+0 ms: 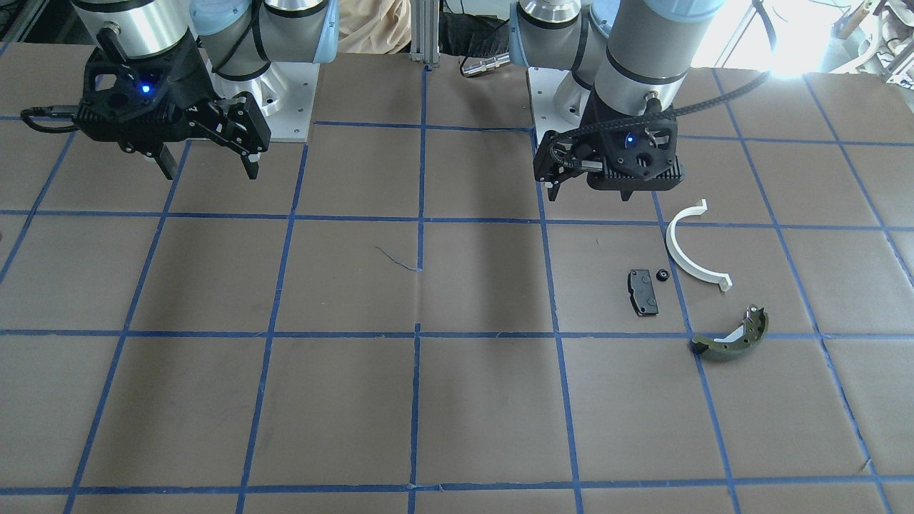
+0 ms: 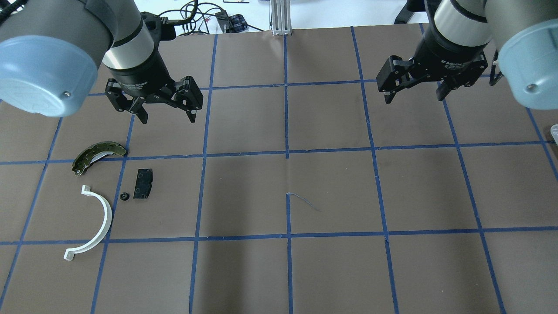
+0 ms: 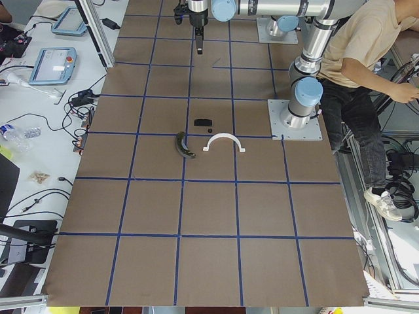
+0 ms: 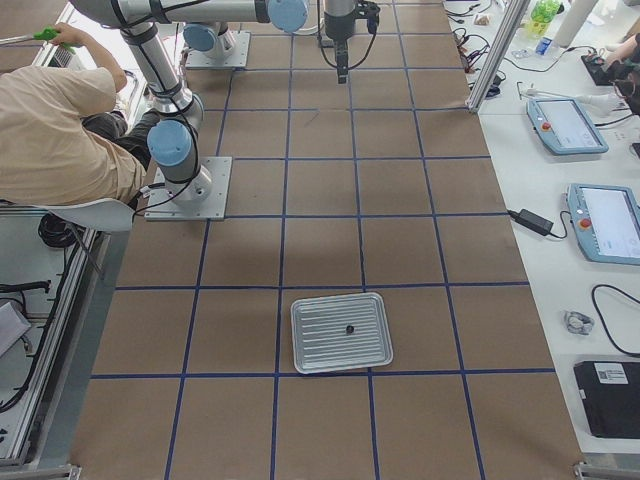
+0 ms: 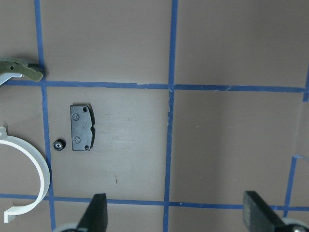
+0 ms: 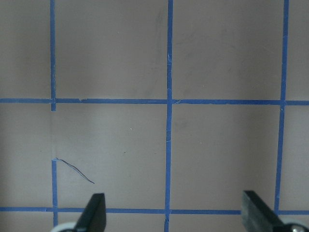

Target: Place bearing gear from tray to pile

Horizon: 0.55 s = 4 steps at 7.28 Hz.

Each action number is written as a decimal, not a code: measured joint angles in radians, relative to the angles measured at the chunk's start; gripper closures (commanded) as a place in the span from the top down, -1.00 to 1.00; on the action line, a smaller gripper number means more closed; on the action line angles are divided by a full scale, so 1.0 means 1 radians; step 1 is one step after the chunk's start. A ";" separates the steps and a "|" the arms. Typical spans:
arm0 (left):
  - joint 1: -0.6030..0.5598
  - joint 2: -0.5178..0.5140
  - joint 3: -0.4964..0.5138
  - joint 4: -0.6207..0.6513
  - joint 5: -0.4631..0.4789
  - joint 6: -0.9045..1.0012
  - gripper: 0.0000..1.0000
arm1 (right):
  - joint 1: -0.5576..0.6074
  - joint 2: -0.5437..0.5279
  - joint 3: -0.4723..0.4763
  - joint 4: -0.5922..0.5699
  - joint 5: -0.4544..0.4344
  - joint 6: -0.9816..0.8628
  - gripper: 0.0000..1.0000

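Observation:
A small black bearing gear (image 4: 349, 328) lies in the middle of a ribbed metal tray (image 4: 304, 345), seen only in the exterior right view. The pile lies on the robot's left: a black pad (image 2: 143, 183), a white half-ring (image 2: 98, 223) and an olive shoe (image 2: 96, 154). Another small black gear (image 2: 124, 196) lies beside the pad, also in the left wrist view (image 5: 58, 144). My left gripper (image 2: 168, 118) hangs open and empty above the table, beyond the pile. My right gripper (image 2: 414, 98) is open and empty, high over bare table.
The brown table (image 2: 287, 192) carries a blue tape grid. A person (image 3: 366, 59) sits behind the robot bases. Pendants and cables (image 4: 590, 170) lie on the side bench beyond the table edge.

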 measured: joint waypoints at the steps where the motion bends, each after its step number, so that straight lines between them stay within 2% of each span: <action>1: -0.005 0.000 0.007 -0.001 -0.001 -0.002 1.00 | -0.001 -0.001 0.000 0.000 -0.001 -0.002 1.00; 4: -0.008 -0.001 0.016 -0.002 -0.001 -0.009 1.00 | -0.004 -0.001 -0.002 0.000 -0.001 -0.014 1.00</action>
